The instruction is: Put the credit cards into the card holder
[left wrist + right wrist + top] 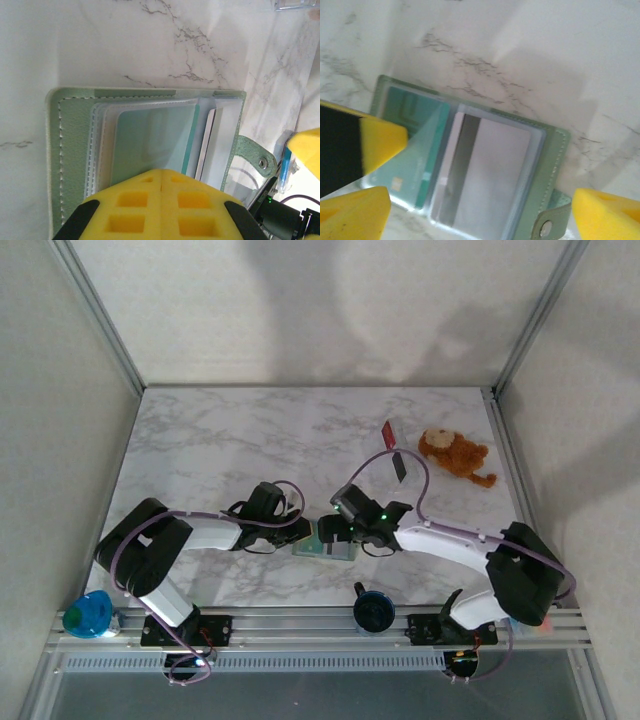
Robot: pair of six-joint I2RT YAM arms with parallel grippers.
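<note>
The card holder (322,548) lies open on the marble table between my two grippers, grey-green outside (70,150) with clear sleeves inside (555,165). A white card with a dark stripe (495,175) sits in its right sleeve, and a teal card (150,140) shows under the left sleeves. My left gripper (162,172) is shut, its yellow pads together and resting on the left half of the holder. My right gripper (480,220) hangs open and wide above the right half, touching nothing. A red card (388,430) and a small dark card (400,466) lie farther back on the table.
A brown plush toy (455,453) lies at the back right, beside the two loose cards. A blue object (88,615) and a black round object (372,608) sit on the front rail. Walls close the table in on three sides.
</note>
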